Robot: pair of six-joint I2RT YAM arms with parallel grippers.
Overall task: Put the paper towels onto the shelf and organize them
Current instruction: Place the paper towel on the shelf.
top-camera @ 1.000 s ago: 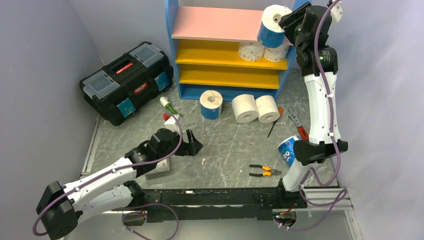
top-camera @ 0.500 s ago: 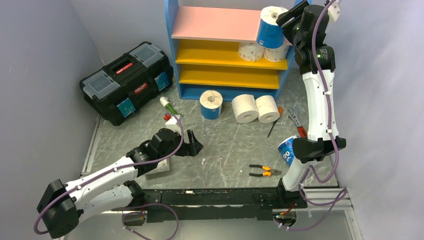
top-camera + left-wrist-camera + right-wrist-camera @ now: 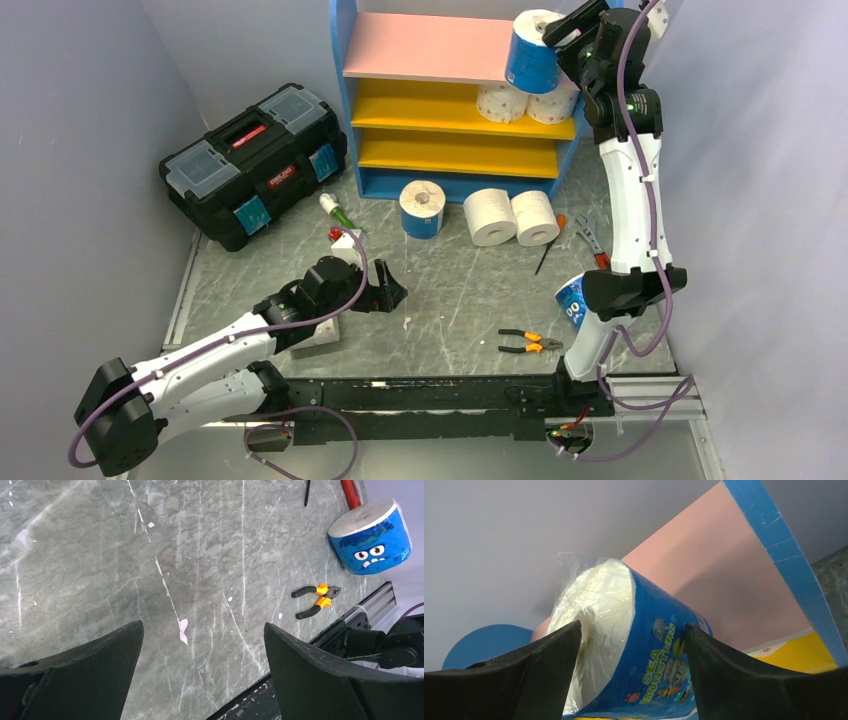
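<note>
The blue-wrapped paper towel roll (image 3: 530, 52) (image 3: 644, 650) rests tilted at the right end of the pink top board (image 3: 430, 45) of the shelf (image 3: 345, 100). My right gripper (image 3: 556, 38) (image 3: 630, 625) is open, and its fingers still flank the roll. Two dotted white rolls (image 3: 500, 102) (image 3: 553, 104) sit on the upper yellow board. On the floor before the shelf stand a blue roll (image 3: 422, 208) and two white ones (image 3: 489, 216) (image 3: 536, 217). Another blue roll with a monster face (image 3: 572, 300) (image 3: 372, 540) lies by the right arm. The left gripper (image 3: 392, 293) (image 3: 202, 625) hangs open over bare table.
A black toolbox (image 3: 255, 165) stands at the back left. Orange-handled pliers (image 3: 530, 342) (image 3: 315, 600) lie near the front rail. A screwdriver (image 3: 550, 245) and a red-handled tool (image 3: 597, 250) lie at the right; a green-tipped bottle (image 3: 338, 212) lies left of the rolls.
The right gripper moved the blue roll slightly leftward on the pink board while its jaws widened from a grip to open. The left arm has stayed still.
</note>
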